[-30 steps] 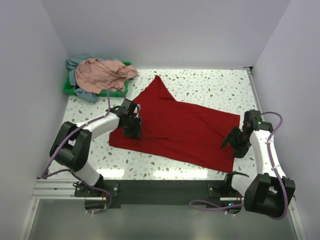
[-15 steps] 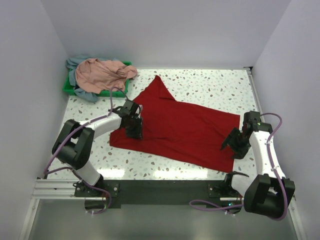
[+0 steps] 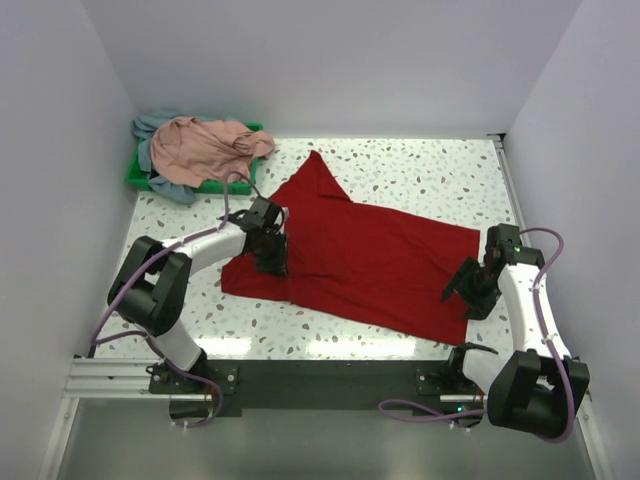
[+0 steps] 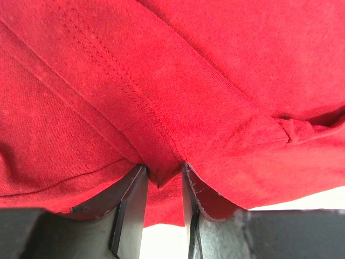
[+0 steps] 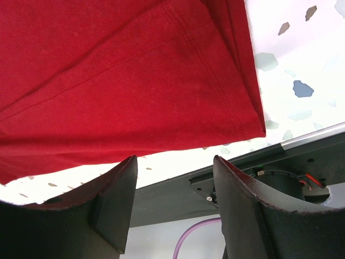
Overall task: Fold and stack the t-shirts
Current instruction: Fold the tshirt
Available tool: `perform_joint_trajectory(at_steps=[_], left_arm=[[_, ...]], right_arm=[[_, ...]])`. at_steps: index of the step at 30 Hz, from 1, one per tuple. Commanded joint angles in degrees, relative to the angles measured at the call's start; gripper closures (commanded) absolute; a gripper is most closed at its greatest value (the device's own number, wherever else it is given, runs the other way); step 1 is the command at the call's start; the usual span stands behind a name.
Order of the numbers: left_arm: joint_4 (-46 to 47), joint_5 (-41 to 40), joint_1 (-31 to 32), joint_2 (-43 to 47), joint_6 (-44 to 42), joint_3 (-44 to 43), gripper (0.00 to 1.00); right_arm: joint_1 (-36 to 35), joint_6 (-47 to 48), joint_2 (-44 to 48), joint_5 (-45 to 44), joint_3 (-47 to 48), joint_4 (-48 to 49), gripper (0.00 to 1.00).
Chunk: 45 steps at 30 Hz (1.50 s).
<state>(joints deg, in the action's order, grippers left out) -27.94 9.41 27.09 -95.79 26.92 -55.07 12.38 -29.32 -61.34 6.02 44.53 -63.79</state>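
**Left tool closing on red shirt, right tool open at near-right corner**

The red t-shirt [image 3: 370, 255] lies spread flat on the counter [image 3: 430, 170], running diagonally from a point near the far middle to the near right. The left tool [image 4: 161, 175] is closing on a fold near the shirt's left end, with stitched hem cloth bunched between its fingers. The right tool [image 5: 175, 162] has its fingers spread wide with nothing between them, just over the shirt's near-right hem. That hem corner sits close to the counter's near edge, and the dark rail [image 5: 280, 162] shows right past it.

There is bare speckled counter far right of the shirt, plus a strip along its left side and a thin strip in front. The pink t-shirt [image 3: 200, 148] is heaped on the grey-blue t-shirt [image 3: 160, 182] in the green tray [image 3: 134, 178]. The tray is in the far-left corner, apart from the red shirt.
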Motion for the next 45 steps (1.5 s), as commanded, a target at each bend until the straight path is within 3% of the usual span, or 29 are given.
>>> perform_joint_trajectory(at_steps=[1,6,14,45], left_arm=[[0.1,-0.4,0.2,1.0,-0.1,-2.5,0.64],[0.1,-0.3,0.2,0.4,-0.5,-2.9,0.65],[0.1,0.3,0.2,0.2,-1.5,-4.2,1.0],[0.3,8.7,1.1,-17.8,-6.0,-27.0,1.0]], right_arm=[[-0.2,0.4,1.1,1.4,0.0,-0.3,0.39],[-0.2,0.1,0.8,1.5,-0.1,0.0,0.39],[-0.1,-0.5,0.9,1.4,-0.1,0.0,0.39],[-0.2,-2.5,-4.7,1.2,3.5,2.0,0.39]])
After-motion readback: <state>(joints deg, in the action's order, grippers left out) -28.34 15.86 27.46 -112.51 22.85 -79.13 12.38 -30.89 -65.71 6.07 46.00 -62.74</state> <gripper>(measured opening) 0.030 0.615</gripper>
